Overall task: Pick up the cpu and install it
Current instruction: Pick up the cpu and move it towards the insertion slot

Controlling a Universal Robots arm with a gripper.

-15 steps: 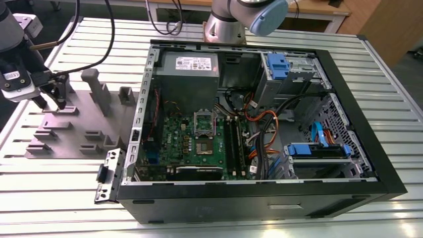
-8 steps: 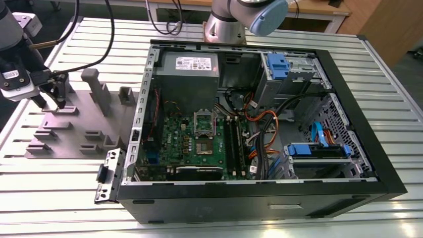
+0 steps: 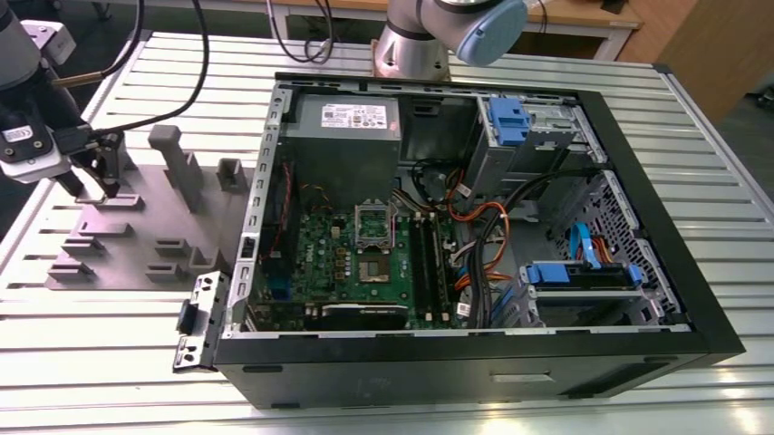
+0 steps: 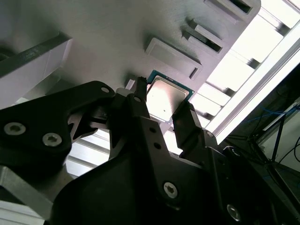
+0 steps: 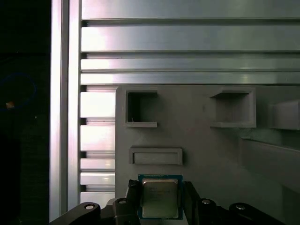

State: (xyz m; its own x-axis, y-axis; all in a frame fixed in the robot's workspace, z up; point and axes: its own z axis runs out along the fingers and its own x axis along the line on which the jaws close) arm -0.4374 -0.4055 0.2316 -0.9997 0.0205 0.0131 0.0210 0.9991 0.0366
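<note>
At the exterior view's left, the hand [image 3: 100, 190] hangs low over a grey moulded holder [image 3: 145, 227] lying on the slatted metal worktop [image 3: 109, 335]. In both wrist views the cpu [image 5: 160, 199] [image 4: 168, 93] sits between the two dark fingers [image 4: 140, 112], which are drawn in against its opposite edges. They seem to be gripping it, though whether it is clear of the holder is hard to tell. The open computer case [image 3: 484, 372], with its green motherboard [image 3: 362, 263], lies well apart, toward the exterior view's right.
</note>
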